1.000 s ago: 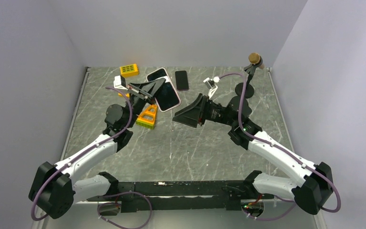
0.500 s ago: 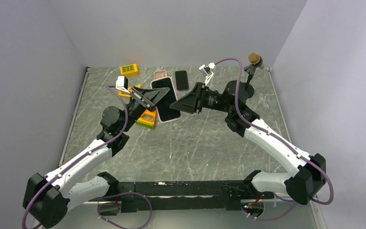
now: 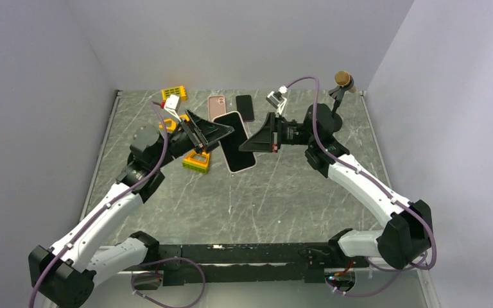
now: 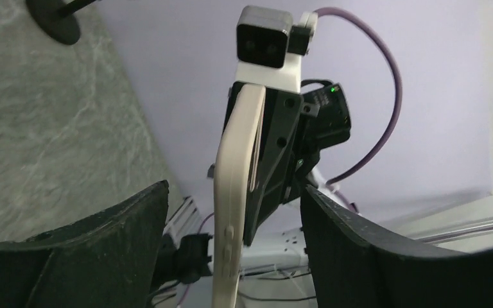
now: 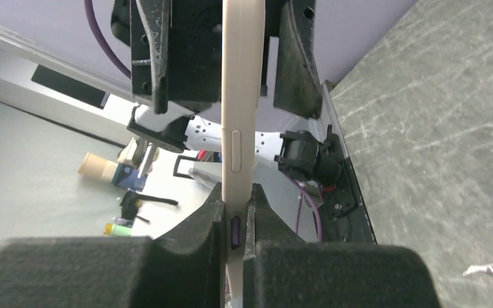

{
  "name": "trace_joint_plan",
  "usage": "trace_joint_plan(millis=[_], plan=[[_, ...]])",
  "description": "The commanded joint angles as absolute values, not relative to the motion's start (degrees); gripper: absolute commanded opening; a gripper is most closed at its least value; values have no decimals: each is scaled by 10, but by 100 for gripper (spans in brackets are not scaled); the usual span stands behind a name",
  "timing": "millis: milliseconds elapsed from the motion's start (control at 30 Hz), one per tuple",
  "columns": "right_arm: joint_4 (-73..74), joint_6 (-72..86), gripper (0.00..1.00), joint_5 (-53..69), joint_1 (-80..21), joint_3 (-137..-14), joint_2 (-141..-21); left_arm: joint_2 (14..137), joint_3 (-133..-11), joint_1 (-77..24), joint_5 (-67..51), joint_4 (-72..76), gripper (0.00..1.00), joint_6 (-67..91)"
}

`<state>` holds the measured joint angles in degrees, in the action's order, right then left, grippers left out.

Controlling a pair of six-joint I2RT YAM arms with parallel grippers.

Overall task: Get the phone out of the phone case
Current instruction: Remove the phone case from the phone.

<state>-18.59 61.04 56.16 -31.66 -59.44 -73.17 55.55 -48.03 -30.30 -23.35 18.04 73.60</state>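
The phone (image 3: 236, 146) with its dark screen up sits in a pale pink phone case (image 5: 239, 96) and hangs in the air over the table's middle. My right gripper (image 3: 245, 144) is shut on its right end; in the right wrist view my right gripper (image 5: 235, 215) has both pads pressed on the case's thin edge. My left gripper (image 3: 226, 131) stands open at the phone's left end. In the left wrist view the case's edge (image 4: 233, 167) with its side buttons runs between the fingers of my left gripper (image 4: 234, 192), with a gap on each side.
On the table behind lie a pink phone-shaped thing (image 3: 216, 106) and a black phone (image 3: 244, 107). A yellow block (image 3: 174, 94) sits at the back left, and an orange-and-yellow triangular block (image 3: 197, 161) under my left arm. A microphone stand (image 3: 341, 81) rises at the back right.
My right gripper came in from the right and shut on the phone's end. My left gripper, shut on the phone before, has opened. The phone moved forward and right.
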Motion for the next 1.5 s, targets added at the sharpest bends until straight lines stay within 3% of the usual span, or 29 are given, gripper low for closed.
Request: trace_joint_plan(millis=[0, 167, 333, 433, 500, 533, 600, 633, 733, 900, 1167, 1300, 1467], plan=[[-258, 640, 0, 686, -281, -602, -716, 555, -549, -263, -370, -13, 77, 629], [-178, 588, 0, 764, -278, -640, -734, 615, -632, -254, -469, -110, 61, 537], [-55, 498, 0, 782, -278, -681, -743, 650, -648, -255, -531, -82, 48, 543], [-59, 499, 0, 768, -278, -683, -747, 655, -636, -256, -548, -28, 31, 571], [-80, 517, 0, 749, -278, -678, -749, 657, -633, -257, -553, -5, 9, 586], [-73, 515, 8, 732, -277, -677, -750, 655, -636, -257, -547, -7, 1, 588], [-18, 490, 38, 673, -273, -679, -748, 647, -644, -255, -508, -19, 0, 593], [-5, 489, 46, 644, -271, -673, -744, 641, -647, -253, -484, -24, 0, 605], [-54, 559, 57, 591, -271, -624, -726, 615, -627, -240, -398, -11, 0, 667], [-223, 691, 70, 578, -271, -551, -699, 538, -491, -236, -238, 188, 0, 817], [-274, 728, 74, 583, -271, -533, -699, 517, -461, -235, -178, 236, 0, 853], [-372, 793, 65, 598, -270, -515, -714, 523, -459, -235, -180, 265, 0, 870], [-427, 820, 47, 603, -272, -514, -729, 530, -465, -235, -194, 274, 0, 881]])
